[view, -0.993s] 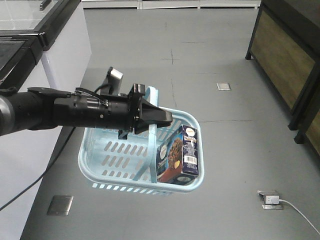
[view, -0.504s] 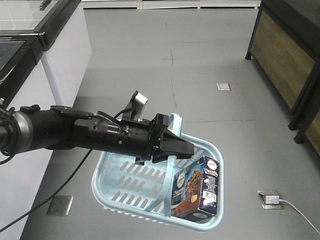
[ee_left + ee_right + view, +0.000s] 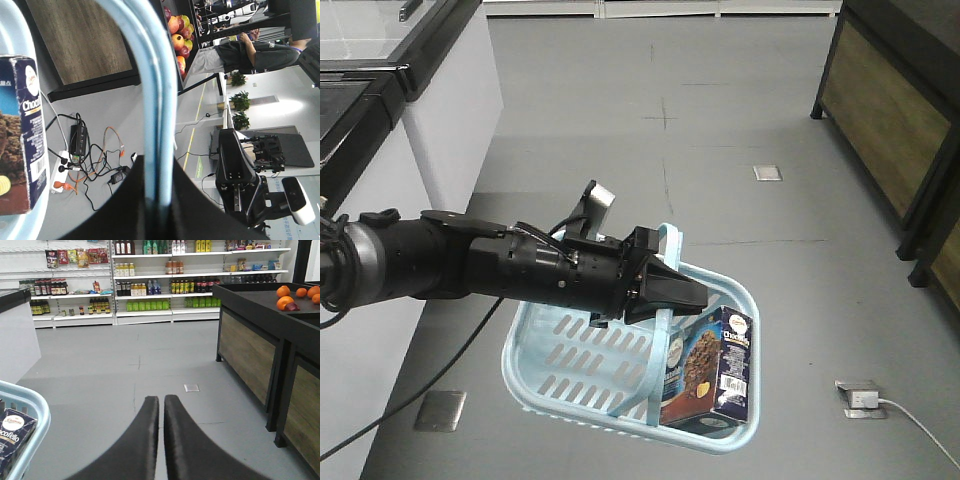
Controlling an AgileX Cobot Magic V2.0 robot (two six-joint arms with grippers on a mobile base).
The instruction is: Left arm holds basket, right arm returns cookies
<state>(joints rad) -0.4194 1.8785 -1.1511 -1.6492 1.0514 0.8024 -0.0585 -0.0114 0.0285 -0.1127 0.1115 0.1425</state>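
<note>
My left gripper [image 3: 675,296] is shut on the flat strap handle [image 3: 661,360] of the light blue basket [image 3: 525,350], which hangs tilted above the grey floor. The navy and brown cookies carton [image 3: 710,370] stands in the basket's right end. In the left wrist view the handle [image 3: 155,100] runs down between the jaws of the left gripper [image 3: 157,167], and the cookies [image 3: 22,135] sit at the left edge. My right gripper [image 3: 161,400] is shut on nothing, to the right of the basket rim [image 3: 35,412] and the cookies [image 3: 12,435].
A black produce stand with wooden panels [image 3: 890,120] lines the right side, with oranges [image 3: 290,296] on top. A white counter [image 3: 450,110] stands at the left. Shelves of bottles [image 3: 150,287] fill the far wall. A floor outlet with a plug [image 3: 860,398] lies low right.
The left arm has swung the basket to the right and lower in view, tilting it. In the last half second the basket drifted slightly left.
</note>
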